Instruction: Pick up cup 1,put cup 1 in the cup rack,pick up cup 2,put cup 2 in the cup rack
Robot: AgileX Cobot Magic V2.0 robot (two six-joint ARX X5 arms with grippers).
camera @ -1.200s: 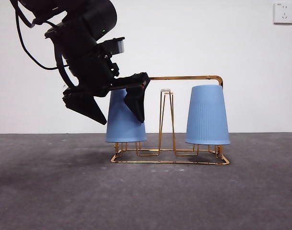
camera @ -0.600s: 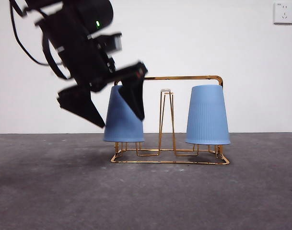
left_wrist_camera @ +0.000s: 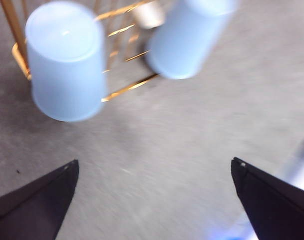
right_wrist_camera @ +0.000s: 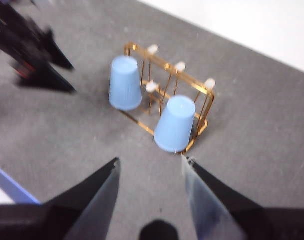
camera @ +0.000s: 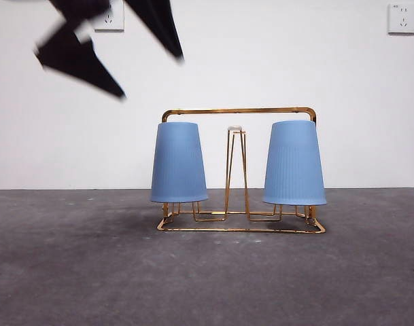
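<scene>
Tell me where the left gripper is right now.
The left gripper is open, high at the front view's upper left, above the nearer blue cup on the cup rack.

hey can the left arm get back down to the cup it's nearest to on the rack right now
Probably yes. The left gripper hangs open above and to one side of that cup, which sits upside down on the cup rack, with nothing between them.

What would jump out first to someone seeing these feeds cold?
Two blue cups, left cup and right cup, sit upside down on the gold rack mid-table, one at each end. The left gripper, jaws open and empty, is a dark blur high above the left cup. The right gripper hangs well back, open, looking down on the rack.
</scene>
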